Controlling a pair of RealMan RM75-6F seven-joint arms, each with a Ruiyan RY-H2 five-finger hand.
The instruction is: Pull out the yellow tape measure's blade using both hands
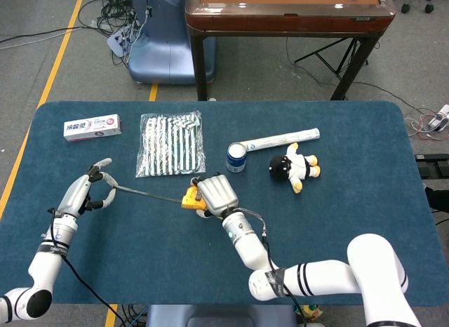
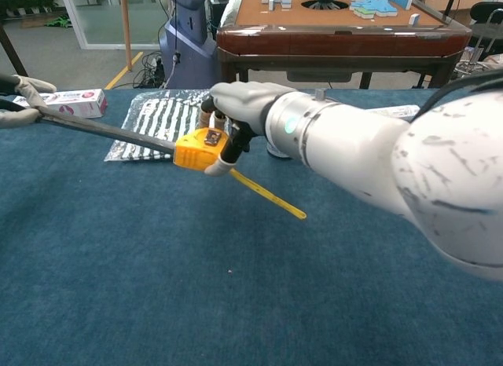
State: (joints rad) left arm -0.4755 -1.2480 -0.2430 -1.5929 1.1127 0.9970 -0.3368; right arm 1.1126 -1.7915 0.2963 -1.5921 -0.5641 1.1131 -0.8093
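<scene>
Head view: tape measure [image 1: 190,198] in right hand [image 1: 217,194], blade [image 1: 144,193] pinched by left hand [image 1: 83,196].

right hand [image 2: 240,107] gripping yellow tape measure [image 2: 200,149], blade [image 2: 106,129] pinched by left hand [image 2: 17,100]

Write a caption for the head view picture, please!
Right hand grips yellow tape measure; left hand pinches its extended blade.

Bright, even indoor light, soft shadows.
Head view is sharp throughout; in the chest view the near right arm [image 2: 409,170] looms large, slightly soft and glossy.
</scene>
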